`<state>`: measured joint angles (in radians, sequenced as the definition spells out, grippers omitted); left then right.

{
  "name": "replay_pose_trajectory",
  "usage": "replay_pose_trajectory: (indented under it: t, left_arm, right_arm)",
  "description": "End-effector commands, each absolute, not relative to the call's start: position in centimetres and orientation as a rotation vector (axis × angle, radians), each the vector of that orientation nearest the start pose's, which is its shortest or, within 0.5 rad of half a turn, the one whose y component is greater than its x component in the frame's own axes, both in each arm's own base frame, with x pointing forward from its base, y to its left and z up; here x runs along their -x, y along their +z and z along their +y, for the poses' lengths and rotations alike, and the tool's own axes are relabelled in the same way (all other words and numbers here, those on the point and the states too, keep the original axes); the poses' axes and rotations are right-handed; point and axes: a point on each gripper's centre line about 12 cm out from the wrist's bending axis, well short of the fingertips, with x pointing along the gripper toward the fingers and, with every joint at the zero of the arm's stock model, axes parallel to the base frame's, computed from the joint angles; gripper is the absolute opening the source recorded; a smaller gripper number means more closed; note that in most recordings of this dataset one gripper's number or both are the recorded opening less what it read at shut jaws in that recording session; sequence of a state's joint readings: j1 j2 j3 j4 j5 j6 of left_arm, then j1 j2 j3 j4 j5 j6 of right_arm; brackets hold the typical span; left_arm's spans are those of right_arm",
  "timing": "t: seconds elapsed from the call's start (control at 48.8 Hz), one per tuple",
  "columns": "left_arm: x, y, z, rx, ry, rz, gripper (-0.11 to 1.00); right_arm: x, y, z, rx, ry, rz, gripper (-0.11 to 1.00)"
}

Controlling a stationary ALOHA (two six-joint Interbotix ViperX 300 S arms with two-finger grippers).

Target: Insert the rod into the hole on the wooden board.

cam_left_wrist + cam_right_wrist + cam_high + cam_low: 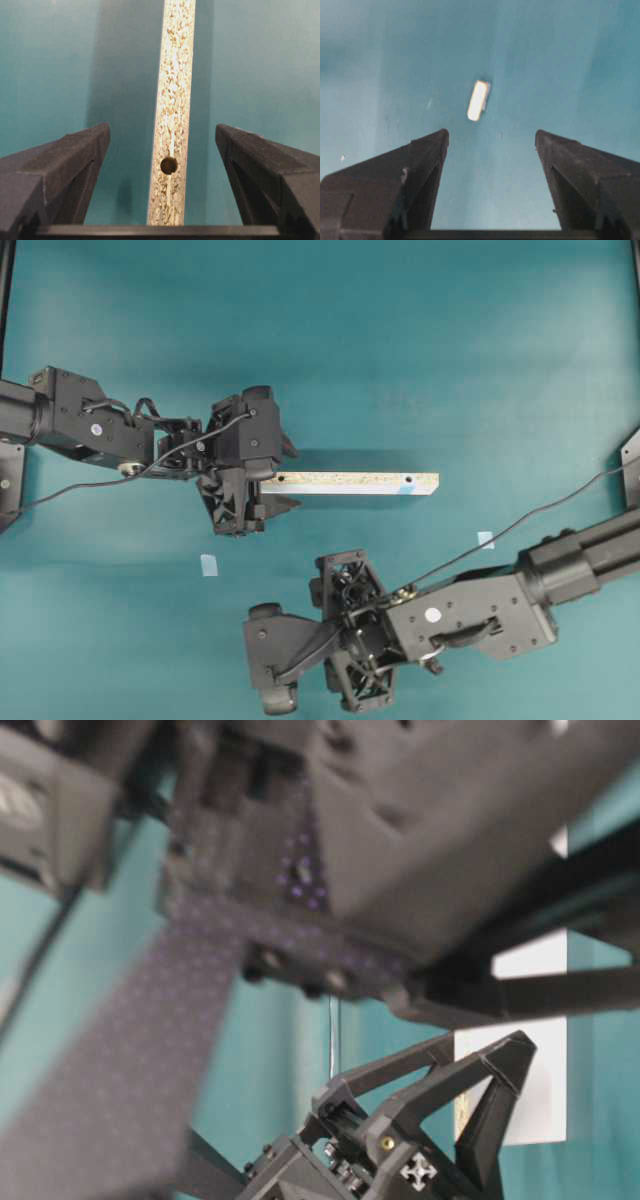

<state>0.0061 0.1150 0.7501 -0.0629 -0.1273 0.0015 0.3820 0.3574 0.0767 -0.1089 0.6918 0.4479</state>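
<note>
The wooden board [355, 483] stands on a long narrow edge on the teal table [420, 350], its long axis running left to right in the overhead view, speckled face up. The hole [408, 481] with the light-blue mark sits near its right end; an unmarked hole [168, 165] sits near its left end. The left gripper [283, 476] hangs at that left end with its jaws spread wide, 1 on each side of the board and neither touching it in the left wrist view, holding nothing. The rod [478, 100] lies on bare table, a short pale peg tilted slightly off the right wrist view's vertical, ahead of the right gripper [490, 137] and roughly centred between its jaws, which stand apart and grasp nothing; the overhead view shows it as one of the small pale pieces below the board. The right gripper [300, 660] is well below the board there. The 2 small pale pieces lie on open table beneath the board, with free room all around them.
</note>
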Motion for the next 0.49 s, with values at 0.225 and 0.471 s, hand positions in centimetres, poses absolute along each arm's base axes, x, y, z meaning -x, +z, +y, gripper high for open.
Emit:
replay_pose_trajectory:
  t: [0.225,0.471]
  left_arm:
    - [-38.1,12.1,0.3,0.053,0.032,0.702,0.96]
    - [-38.3,12.3,0.3,0.053,0.032,0.696,0.96]
  right_arm:
    - [-47.0,16.4,18.4,-0.103,0.060,1.123,0.78]
    - [-47.5,15.7,18.5,-0.104,0.054,1.130,0.78]
